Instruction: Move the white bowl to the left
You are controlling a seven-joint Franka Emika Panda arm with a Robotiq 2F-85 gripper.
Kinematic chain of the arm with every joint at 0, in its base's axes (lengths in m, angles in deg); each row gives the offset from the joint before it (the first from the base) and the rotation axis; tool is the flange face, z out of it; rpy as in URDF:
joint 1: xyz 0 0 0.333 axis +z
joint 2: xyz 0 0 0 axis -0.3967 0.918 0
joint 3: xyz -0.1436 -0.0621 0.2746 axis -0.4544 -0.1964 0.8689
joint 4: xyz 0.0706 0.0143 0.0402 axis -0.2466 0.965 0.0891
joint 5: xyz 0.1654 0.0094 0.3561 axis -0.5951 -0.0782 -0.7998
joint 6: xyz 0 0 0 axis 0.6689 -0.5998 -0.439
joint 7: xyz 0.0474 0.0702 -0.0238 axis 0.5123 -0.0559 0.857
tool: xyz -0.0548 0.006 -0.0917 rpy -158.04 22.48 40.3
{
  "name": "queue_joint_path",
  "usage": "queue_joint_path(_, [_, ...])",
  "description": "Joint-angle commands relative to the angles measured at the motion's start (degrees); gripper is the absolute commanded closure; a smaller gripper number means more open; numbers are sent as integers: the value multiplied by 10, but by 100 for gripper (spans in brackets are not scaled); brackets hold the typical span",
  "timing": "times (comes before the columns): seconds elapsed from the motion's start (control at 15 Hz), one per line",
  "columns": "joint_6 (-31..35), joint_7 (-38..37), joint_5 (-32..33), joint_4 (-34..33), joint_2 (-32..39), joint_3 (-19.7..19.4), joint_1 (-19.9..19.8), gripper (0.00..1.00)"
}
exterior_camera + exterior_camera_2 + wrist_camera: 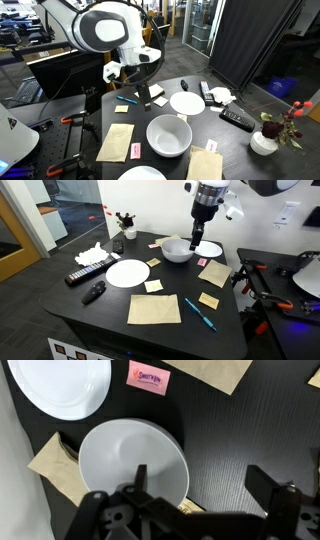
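Observation:
The white bowl [169, 135] is large and deep and stands upright on the black table; it also shows in an exterior view [178, 250] and in the wrist view [132, 457]. It looks empty. My gripper [200, 482] is open and hangs just above the bowl's rim. One finger is over the bowl's inside and the other is over bare table beside it. In both exterior views the gripper [196, 240] [143, 92] points down at the bowl's edge. It holds nothing.
A flat white plate [127, 273] and a smaller one [210, 249] flank the bowl. Brown napkins [153, 308], yellow notes [154, 285], a blue pen [198, 313], remotes [84, 276], a pink packet [149, 378] and a potted flower [264, 142] lie around.

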Motion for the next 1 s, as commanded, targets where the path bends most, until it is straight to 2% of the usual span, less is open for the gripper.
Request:
queue_joint_path(0.0, [26, -26, 34, -34, 58, -26, 13, 0])
queue_joint_path(0.2, [45, -28, 42, -57, 94, -50, 27, 0])
queue_joint_path(0.73, [53, -5, -14, -122, 177, -85, 71, 0])
queue_joint_path(0.8, [53, 3, -18, -100, 156, -89, 74, 0])
queue_joint_path(0.93, [53, 4, -24, -104, 164, -95, 84, 0])
